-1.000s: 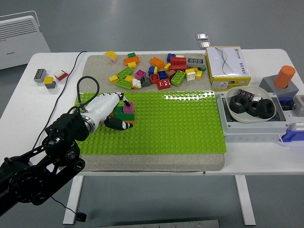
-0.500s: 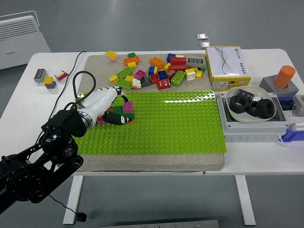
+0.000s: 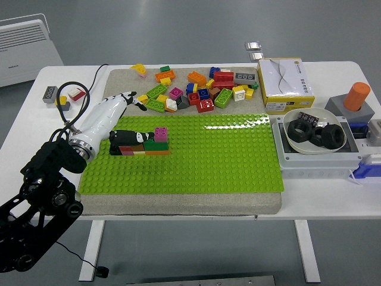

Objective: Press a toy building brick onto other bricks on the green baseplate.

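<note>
At the right of the frame a white bowl (image 3: 297,145) of black rings (image 3: 315,134) sits on a grey box (image 3: 315,162), below a yellow-and-white carton (image 3: 286,84), beside an orange cylinder (image 3: 356,96), with a white heater (image 3: 27,43) at upper left.

The left robot hand (image 3: 122,113) now sits farther left and toward the far side than a second ago, lifted off the brick stack (image 3: 149,143) it was covering. Its fingers (image 3: 132,98) point at the loose brick pile (image 3: 196,86), while the thumb (image 3: 132,137) is over the left part of the stack. The pink brick (image 3: 161,133) on top is now fully exposed. The arm (image 3: 41,196) is drawn back left.
</note>
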Controlling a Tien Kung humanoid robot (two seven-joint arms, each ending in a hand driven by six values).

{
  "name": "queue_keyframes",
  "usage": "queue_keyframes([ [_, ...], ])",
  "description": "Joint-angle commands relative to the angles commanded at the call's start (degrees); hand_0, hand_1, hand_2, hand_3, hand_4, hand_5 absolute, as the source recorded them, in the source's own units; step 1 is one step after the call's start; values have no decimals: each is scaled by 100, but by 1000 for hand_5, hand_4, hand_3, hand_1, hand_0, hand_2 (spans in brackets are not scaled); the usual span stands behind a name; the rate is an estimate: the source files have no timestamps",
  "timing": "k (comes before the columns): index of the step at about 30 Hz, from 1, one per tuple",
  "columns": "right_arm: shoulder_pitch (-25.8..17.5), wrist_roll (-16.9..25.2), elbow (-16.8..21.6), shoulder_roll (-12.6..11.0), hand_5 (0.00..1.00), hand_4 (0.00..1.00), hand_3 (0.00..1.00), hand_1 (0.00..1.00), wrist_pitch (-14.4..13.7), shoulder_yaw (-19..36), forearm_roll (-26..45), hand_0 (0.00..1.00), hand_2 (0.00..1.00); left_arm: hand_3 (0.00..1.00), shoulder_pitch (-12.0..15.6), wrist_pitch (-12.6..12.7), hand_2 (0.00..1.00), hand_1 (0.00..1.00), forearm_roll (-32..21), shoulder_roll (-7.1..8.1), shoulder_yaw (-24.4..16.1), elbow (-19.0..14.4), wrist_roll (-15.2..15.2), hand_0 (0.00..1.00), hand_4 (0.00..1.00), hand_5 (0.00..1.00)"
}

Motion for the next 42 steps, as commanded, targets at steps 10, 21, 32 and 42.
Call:
queue_keyframes([
  [10, -64, -74, 0, 276, 783, 727, 688, 674, -93, -415, 311, 520, 715, 628, 1210, 872, 781, 786, -110, -135, -1324, -402, -659, 866, 759, 153],
  [21, -68, -50, 0, 484, 787, 728, 695, 674, -200, -1749, 1394, 520, 720, 607, 1409, 912, 784, 799, 24, 167, -1417, -426, -630, 879, 764, 175],
  [32, -90, 12, 0, 484, 785, 724, 699, 678, -282, -3222, 2623, 520, 725, 604, 1504, 960, 787, 803, 21, 453, -1044, -328, -611, 882, 764, 172],
  [42, -97, -6, 0, 484, 787, 726, 699, 679, -254, -3364, 2552, 520, 725, 599, 1692, 1001, 787, 803, 11, 505, -794, -204, -614, 882, 735, 139],
])
